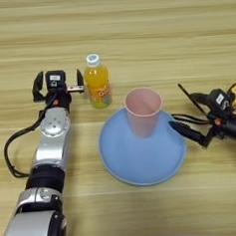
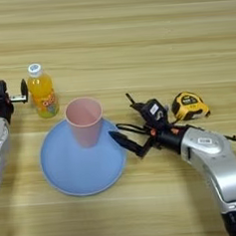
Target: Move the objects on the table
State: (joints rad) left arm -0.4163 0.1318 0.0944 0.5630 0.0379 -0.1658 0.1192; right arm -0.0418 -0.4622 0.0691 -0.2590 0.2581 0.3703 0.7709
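The juice bottle (image 1: 97,81) label's print is unreadable.

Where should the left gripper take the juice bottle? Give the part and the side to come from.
Grip the juice bottle across its straight orange body, below the narrower white cap. Come level from the robot's left: the left gripper stands open right beside it there, while the pink cup and blue plate crowd the other side.

Both arms are silver metal shells with black joint rings. The left gripper (image 1: 57,83) has two black fingers and a white label; a black cable loops beside its forearm. The right gripper (image 2: 125,120) shows orange-red wiring and small white stickers.
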